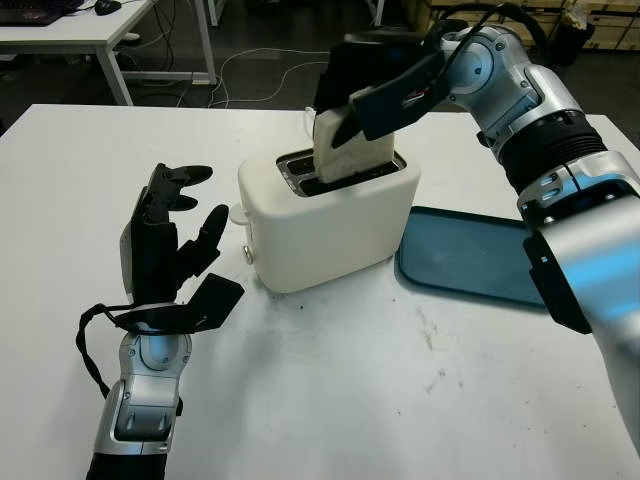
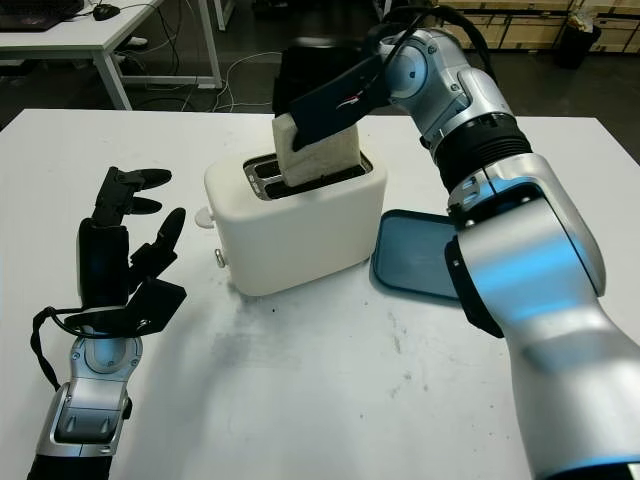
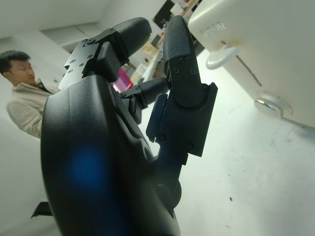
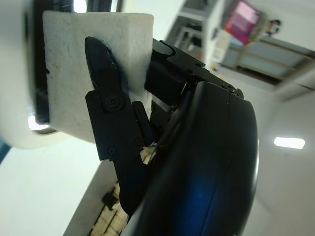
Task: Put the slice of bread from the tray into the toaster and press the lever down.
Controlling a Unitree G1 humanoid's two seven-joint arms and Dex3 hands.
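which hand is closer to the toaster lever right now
Left. The left hand is open beside the toaster, on its lever side; the right hand grips the bread slice above the slots.

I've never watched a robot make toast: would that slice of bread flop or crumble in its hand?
Probably neither. The slice of bread stands straight in the right hand above the toaster, so it looks fairly stiff. It seems to dent slightly under the fingers, suggesting it is soft and light.
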